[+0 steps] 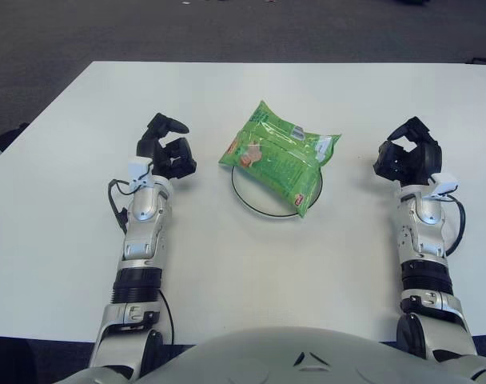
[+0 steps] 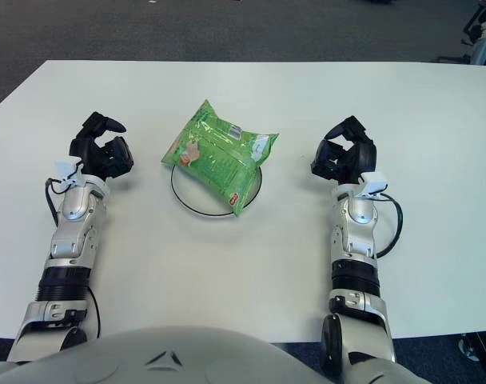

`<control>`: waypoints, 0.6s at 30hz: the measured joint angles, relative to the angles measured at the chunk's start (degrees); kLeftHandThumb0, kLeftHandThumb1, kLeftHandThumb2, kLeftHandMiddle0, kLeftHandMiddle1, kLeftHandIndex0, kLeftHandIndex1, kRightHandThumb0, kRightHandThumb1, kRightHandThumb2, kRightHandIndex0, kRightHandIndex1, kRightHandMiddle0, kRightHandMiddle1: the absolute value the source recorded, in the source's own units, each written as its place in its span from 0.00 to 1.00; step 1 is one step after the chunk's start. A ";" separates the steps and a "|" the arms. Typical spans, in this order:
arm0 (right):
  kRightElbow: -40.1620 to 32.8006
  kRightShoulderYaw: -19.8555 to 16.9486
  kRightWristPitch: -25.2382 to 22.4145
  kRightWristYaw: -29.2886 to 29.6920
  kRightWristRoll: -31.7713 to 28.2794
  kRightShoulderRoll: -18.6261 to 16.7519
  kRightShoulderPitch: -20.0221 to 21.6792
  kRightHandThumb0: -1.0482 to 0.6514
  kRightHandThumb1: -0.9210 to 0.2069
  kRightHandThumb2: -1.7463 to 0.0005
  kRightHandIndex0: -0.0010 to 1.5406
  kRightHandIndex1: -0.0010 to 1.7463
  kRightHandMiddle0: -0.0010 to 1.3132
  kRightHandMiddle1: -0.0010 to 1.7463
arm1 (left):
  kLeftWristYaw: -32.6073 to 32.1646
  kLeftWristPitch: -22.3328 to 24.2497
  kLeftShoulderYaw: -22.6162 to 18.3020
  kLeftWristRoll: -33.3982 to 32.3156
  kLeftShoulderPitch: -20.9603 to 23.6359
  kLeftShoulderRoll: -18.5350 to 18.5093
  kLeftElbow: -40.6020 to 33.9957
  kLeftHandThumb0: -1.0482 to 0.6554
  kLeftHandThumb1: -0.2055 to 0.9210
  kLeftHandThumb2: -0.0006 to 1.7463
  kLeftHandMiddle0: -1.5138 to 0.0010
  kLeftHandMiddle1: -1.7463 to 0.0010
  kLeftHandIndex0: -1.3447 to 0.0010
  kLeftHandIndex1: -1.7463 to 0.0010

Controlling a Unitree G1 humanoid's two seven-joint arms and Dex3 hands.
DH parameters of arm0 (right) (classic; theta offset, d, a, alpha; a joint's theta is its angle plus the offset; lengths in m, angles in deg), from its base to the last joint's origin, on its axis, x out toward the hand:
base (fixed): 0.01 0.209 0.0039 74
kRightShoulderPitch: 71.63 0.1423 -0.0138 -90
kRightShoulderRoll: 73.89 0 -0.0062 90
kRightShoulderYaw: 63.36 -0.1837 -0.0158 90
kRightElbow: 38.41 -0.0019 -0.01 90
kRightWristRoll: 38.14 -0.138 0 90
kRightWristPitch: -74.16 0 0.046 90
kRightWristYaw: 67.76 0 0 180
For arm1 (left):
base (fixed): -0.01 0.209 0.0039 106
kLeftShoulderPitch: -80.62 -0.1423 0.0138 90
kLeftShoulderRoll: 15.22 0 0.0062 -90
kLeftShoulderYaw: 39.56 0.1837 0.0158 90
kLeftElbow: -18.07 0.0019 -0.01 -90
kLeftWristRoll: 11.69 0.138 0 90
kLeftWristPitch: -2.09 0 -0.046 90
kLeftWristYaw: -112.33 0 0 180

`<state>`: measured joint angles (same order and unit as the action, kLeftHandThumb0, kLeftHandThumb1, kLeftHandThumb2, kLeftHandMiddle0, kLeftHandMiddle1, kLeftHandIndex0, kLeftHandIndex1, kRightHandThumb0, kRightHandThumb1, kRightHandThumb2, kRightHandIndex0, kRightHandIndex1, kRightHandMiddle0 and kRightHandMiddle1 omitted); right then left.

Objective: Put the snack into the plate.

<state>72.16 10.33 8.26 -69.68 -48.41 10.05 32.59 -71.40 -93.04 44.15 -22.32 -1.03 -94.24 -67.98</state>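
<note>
Left hand [image 1: 165, 148] and right hand [image 1: 406, 154] released, fingers loosely curled, grasping nothing — one on each side of the plate [image 1: 251, 202]. Green snack [image 1: 280, 155] lying on the plate, overhanging its rim — plate central on the white worktop [image 1: 243, 264].

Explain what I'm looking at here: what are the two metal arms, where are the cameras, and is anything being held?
This is a humanoid robot seen from its own head, looking down; the two pictures are its two eyes, set slightly apart, so they show one scene. On the white table lies a white plate with a green snack bag resting on it and overhanging its rim. The left hand shows left of the plate, the right hand right of it. Both have dark fingers, loosely curled, and neither holds anything or touches the bag.
</note>
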 measured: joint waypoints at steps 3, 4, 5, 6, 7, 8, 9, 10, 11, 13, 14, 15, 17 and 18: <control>1.19 0.02 1.33 -0.89 -0.21 -0.09 0.62 0.33 0.54 0.25 0.87 1.00 0.47 1.00 | 1.08 2.28 0.00 -1.05 0.00 -0.18 0.00 0.35 0.56 0.68 0.23 0.00 0.60 0.00; 1.54 0.02 1.67 -1.16 -0.28 -0.12 0.78 0.33 0.54 0.25 0.87 1.00 0.47 1.00 | 1.42 3.02 0.01 -1.42 0.00 -0.24 0.00 0.35 0.56 0.68 0.23 0.00 0.61 0.00; 1.89 0.03 1.98 -1.43 -0.32 -0.14 0.96 0.33 0.54 0.24 0.87 1.00 0.47 1.00 | 1.81 3.76 0.02 -1.77 -0.01 -0.30 0.00 0.35 0.56 0.68 0.23 0.00 0.61 0.00; 2.24 0.05 2.31 -1.75 -0.36 -0.16 1.14 0.33 0.55 0.23 0.87 1.00 0.48 1.00 | 2.13 4.55 0.03 -2.17 -0.01 -0.35 -0.02 0.35 0.56 0.68 0.22 0.00 0.60 0.00; 2.52 0.06 2.55 -2.01 -0.38 -0.18 1.29 0.33 0.56 0.23 0.87 1.00 0.48 1.00 | 2.38 5.26 0.04 -2.40 -0.01 -0.41 -0.09 0.35 0.55 0.68 0.22 0.00 0.60 0.00; 2.85 0.08 2.91 -2.32 -0.41 -0.19 1.47 0.33 0.56 0.22 0.87 1.00 0.49 1.00 | 2.62 5.99 0.06 -2.47 -0.03 -0.46 -0.16 0.35 0.55 0.68 0.22 0.00 0.60 0.00; 3.28 0.09 3.34 -2.59 -0.42 -0.22 1.70 0.33 0.57 0.22 0.87 1.00 0.49 1.00 | 2.88 6.68 0.08 -2.54 -0.06 -0.51 -0.24 0.35 0.55 0.68 0.22 0.00 0.60 0.00; 3.62 0.10 3.70 -2.90 -0.43 -0.24 1.91 0.32 0.57 0.22 0.87 1.00 0.49 1.00 | 3.06 7.30 0.11 -2.59 -0.10 -0.56 -0.30 0.35 0.55 0.68 0.21 0.00 0.60 0.00; 3.90 0.11 3.96 -3.10 -0.43 -0.27 2.06 0.32 0.57 0.22 0.87 1.00 0.49 1.00 | 3.19 7.76 0.14 -2.63 -0.15 -0.60 -0.40 0.35 0.55 0.68 0.21 0.00 0.60 0.00; 4.55 0.11 4.66 -3.69 -0.47 -0.33 2.41 0.32 0.58 0.21 0.87 1.00 0.50 1.00 | 3.41 8.65 0.22 -2.64 -0.25 -0.67 -0.60 0.35 0.54 0.69 0.20 0.00 0.60 0.00; 4.77 0.11 4.96 -3.98 -0.49 -0.36 2.53 0.32 0.59 0.20 0.87 1.00 0.51 1.00 | 3.50 8.98 0.28 -2.63 -0.30 -0.71 -0.70 0.35 0.54 0.69 0.20 0.00 0.60 0.00; 5.12 0.10 5.47 -4.33 -0.55 -0.40 2.69 0.32 0.60 0.20 0.87 1.00 0.51 1.00 | 3.66 9.35 0.35 -2.63 -0.36 -0.75 -0.82 0.35 0.54 0.69 0.20 0.00 0.59 0.00; 5.65 0.09 6.32 -4.93 -0.68 -0.45 2.95 0.32 0.60 0.19 0.86 1.00 0.51 1.00 | 3.94 9.97 0.49 -2.62 -0.51 -0.81 -1.02 0.35 0.53 0.70 0.19 0.00 0.59 0.00; 5.92 0.08 6.77 -5.28 -0.81 -0.48 3.07 0.32 0.60 0.19 0.86 1.00 0.52 1.00 | 4.07 10.23 0.58 -2.62 -0.61 -0.85 -1.16 0.35 0.53 0.70 0.19 0.00 0.59 0.00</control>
<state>78.08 10.41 15.03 -74.96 -49.22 9.57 35.66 -67.34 -82.81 44.73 -24.94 -1.64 -95.08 -69.14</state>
